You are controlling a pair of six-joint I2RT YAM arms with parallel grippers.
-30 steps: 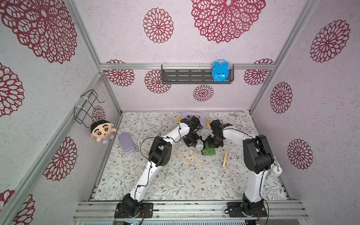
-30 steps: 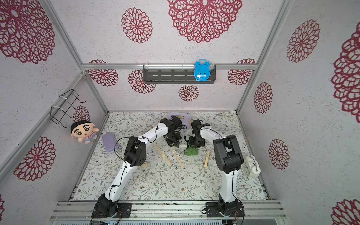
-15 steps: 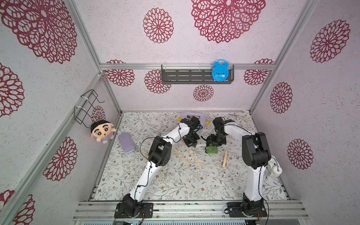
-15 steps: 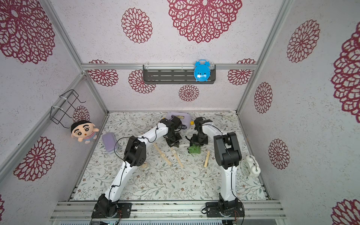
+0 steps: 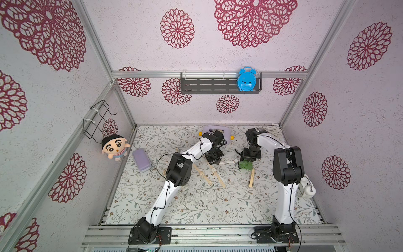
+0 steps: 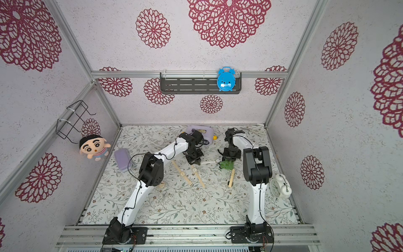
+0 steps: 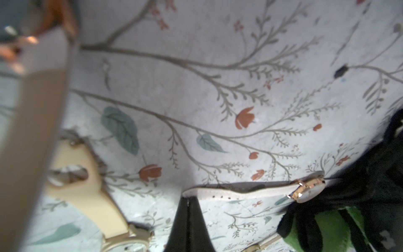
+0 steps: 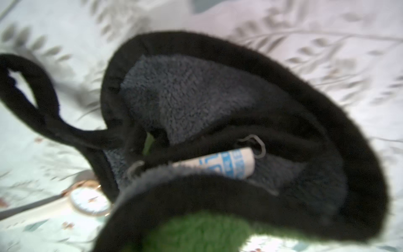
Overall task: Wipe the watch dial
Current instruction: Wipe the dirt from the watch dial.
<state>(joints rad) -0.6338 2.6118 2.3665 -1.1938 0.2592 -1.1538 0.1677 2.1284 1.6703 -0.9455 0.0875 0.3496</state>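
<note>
A watch with a white strap and a rose-gold dial (image 5: 236,160) (image 6: 217,161) lies flat on the floral table. My left gripper (image 5: 216,162) (image 7: 188,201) is shut, its tips down on the free end of the strap (image 7: 229,193). My right gripper (image 5: 247,162) is shut on a green and grey cloth (image 5: 246,165) (image 6: 227,165) with black edging, which hides its fingers. The cloth (image 8: 196,98) rests on the table right beside the dial (image 8: 90,201). In the left wrist view the dial (image 7: 309,192) shows uncovered at the edge of the cloth (image 7: 331,227).
Two beige watches (image 5: 201,173) (image 5: 214,171) and a beige strap (image 5: 251,177) lie just in front of the grippers. A purple box (image 5: 141,159) sits at the left, a purple tray (image 5: 214,132) at the back, a white alarm clock (image 6: 280,186) by the right arm.
My right gripper has carried the cloth to the right, off the dial, and its forearm has swung outward. The left gripper has stayed on the strap.
</note>
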